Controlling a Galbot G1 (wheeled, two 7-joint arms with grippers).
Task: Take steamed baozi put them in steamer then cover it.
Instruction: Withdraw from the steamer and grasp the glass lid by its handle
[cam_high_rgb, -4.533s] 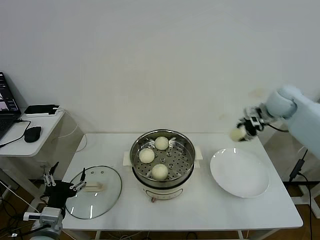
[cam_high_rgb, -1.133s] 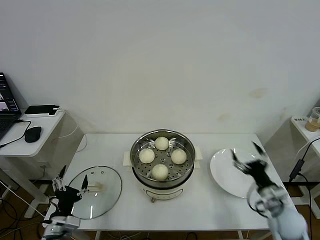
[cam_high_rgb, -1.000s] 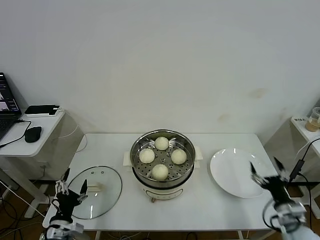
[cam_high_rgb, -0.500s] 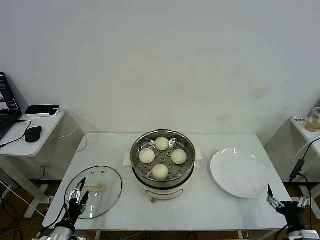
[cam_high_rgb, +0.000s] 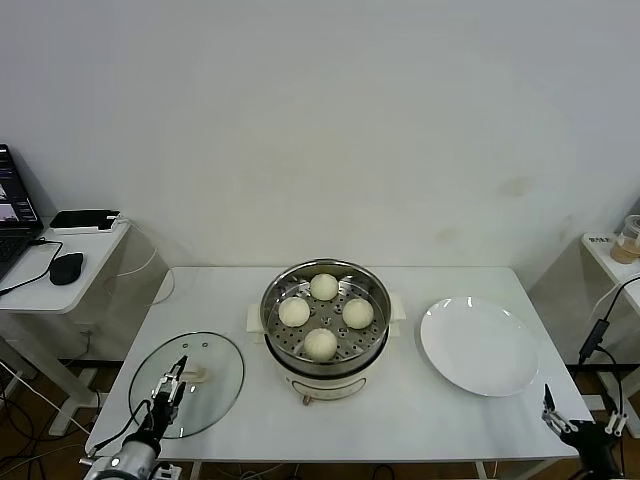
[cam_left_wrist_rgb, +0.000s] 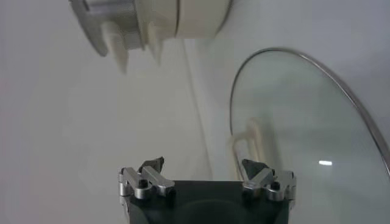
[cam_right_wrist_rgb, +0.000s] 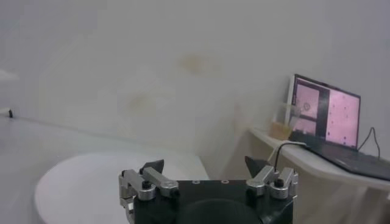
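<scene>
The steamer (cam_high_rgb: 325, 360) stands mid-table with four baozi on its perforated tray: at the back (cam_high_rgb: 323, 286), left (cam_high_rgb: 293, 312), right (cam_high_rgb: 358, 313) and front (cam_high_rgb: 320, 344). The cover (cam_high_rgb: 215, 360), a clear glass lid with a cream handle (cam_high_rgb: 192, 376), lies flat to the steamer's left. My left gripper (cam_high_rgb: 172, 388) is open and empty over the lid's near part. The left wrist view shows the lid (cam_left_wrist_rgb: 304, 134), its handle (cam_left_wrist_rgb: 250, 143) and the steamer base (cam_left_wrist_rgb: 158, 21) beyond my left gripper (cam_left_wrist_rgb: 207, 165). My right gripper (cam_high_rgb: 578, 425) is open and empty, well above the table's front right corner.
An empty white plate (cam_high_rgb: 480, 345) lies right of the steamer; it also shows in the right wrist view (cam_right_wrist_rgb: 103, 182), past my right gripper (cam_right_wrist_rgb: 204, 165). A side desk with a laptop, a mouse (cam_high_rgb: 64, 267) and a phone stands at the left. A shelf with a cup (cam_high_rgb: 630, 238) is at the right.
The right gripper brought the fourth baozi into the steamer, then dropped back past the plate to the front right corner. The left gripper came down over the lid.
</scene>
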